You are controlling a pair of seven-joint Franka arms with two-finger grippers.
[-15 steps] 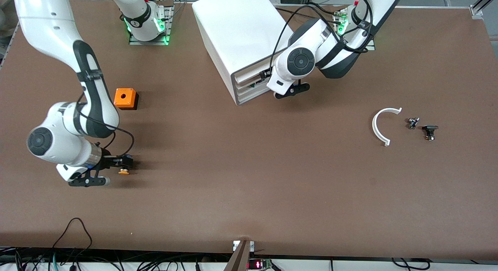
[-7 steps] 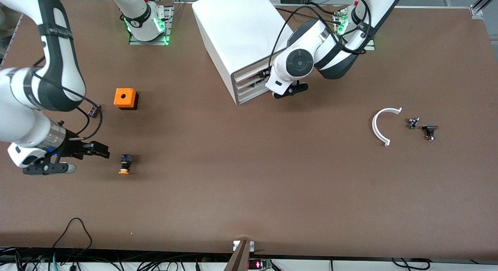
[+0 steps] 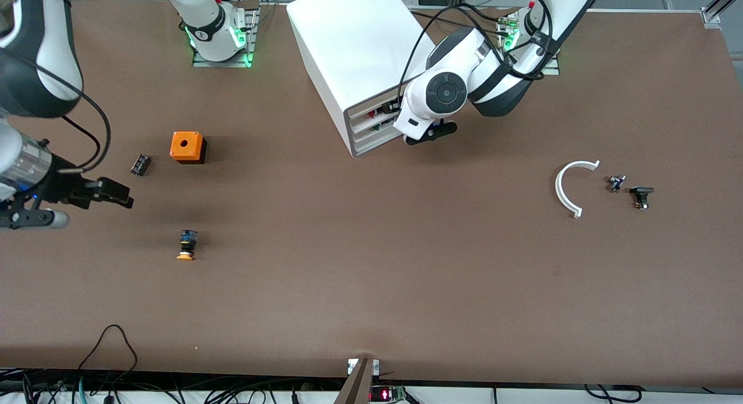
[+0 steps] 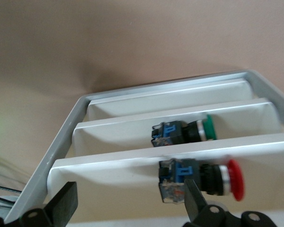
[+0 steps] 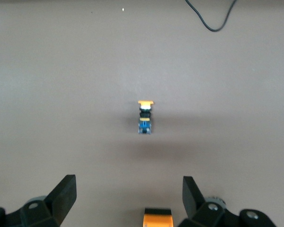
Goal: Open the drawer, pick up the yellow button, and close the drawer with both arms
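Observation:
The button (image 3: pixel 186 245) with its orange-yellow cap lies on its side on the bare table, nearer the front camera than the orange cube. It also shows in the right wrist view as the button (image 5: pixel 145 117). My right gripper (image 3: pixel 119 196) hangs open and empty toward the right arm's end of the table, apart from the button. The drawer (image 4: pixel 132 187), uppermost in the white cabinet (image 3: pixel 354 44), is shut and holds a red-capped button (image 4: pixel 201 178). My left gripper (image 4: pixel 130 205) is open at the drawer's front.
An orange cube (image 3: pixel 187 147) and a small black part (image 3: pixel 140 164) sit near the right gripper. The second drawer holds a green-capped button (image 4: pixel 184 133). A white curved piece (image 3: pixel 572 186) and two small dark parts (image 3: pixel 616 183) (image 3: pixel 641 196) lie toward the left arm's end.
My right gripper has drawn away from the button toward the right arm's end, leaving it on the table. The left hand has edged closer to the cabinet front.

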